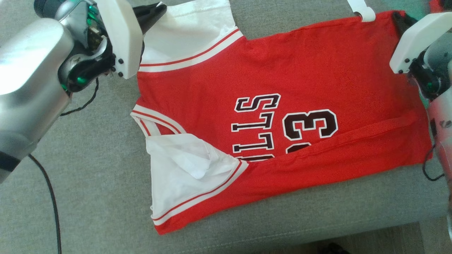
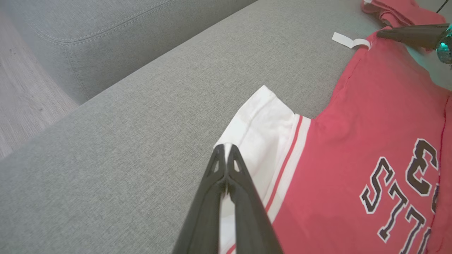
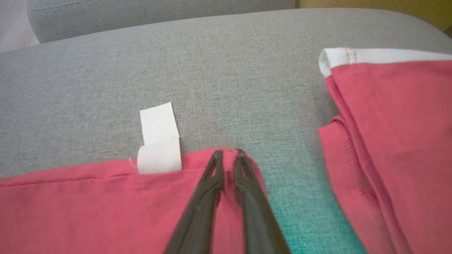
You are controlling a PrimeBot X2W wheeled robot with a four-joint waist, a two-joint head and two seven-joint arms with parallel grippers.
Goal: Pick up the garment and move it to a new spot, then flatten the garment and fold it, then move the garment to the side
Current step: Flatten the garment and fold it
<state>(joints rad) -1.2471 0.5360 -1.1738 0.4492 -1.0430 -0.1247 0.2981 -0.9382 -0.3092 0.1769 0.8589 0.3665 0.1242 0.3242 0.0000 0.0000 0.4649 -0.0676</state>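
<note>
**Jersey** (image 1: 282, 81): red, with white sleeves, red-striped white trim, and black lettering and numerals outlined in white.
- It lay spread on the grey sofa seat (image 1: 88, 158), neck end to the left and hem to the right.
- The near edge was folded over in a long band that covered the lower part of the print.
- The near sleeve (image 1: 183, 169) was white and rumpled. The far sleeve (image 1: 187, 31) lay flatter.

**Left hand** (image 1: 160, 7): at the far left corner of the jersey. It was clenched on the end of the far sleeve, with white cloth pinched between its two dark fingers (image 2: 243, 183).

**Right hand** (image 1: 398, 17): at the far right corner of the hem. It was grasping the jersey, its fingers (image 3: 208, 190) drawn nearly together and red cloth bunched between the tips.

**Tag** (image 3: 159, 141): white and curled, fixed at the far edge of the jersey. It sat just left of the right hand and lay out onto the sofa seat.

**Second red cloth** (image 3: 388, 141): had a white edge and lay on the same seat, to the right of the jersey and apart from it.

**Cable** (image 1: 53, 204): black, trailing across the near left of the seat beneath the left arm.

**Floor** (image 2: 21, 88): pale and wood-grained, seen beyond the sofa.
</note>
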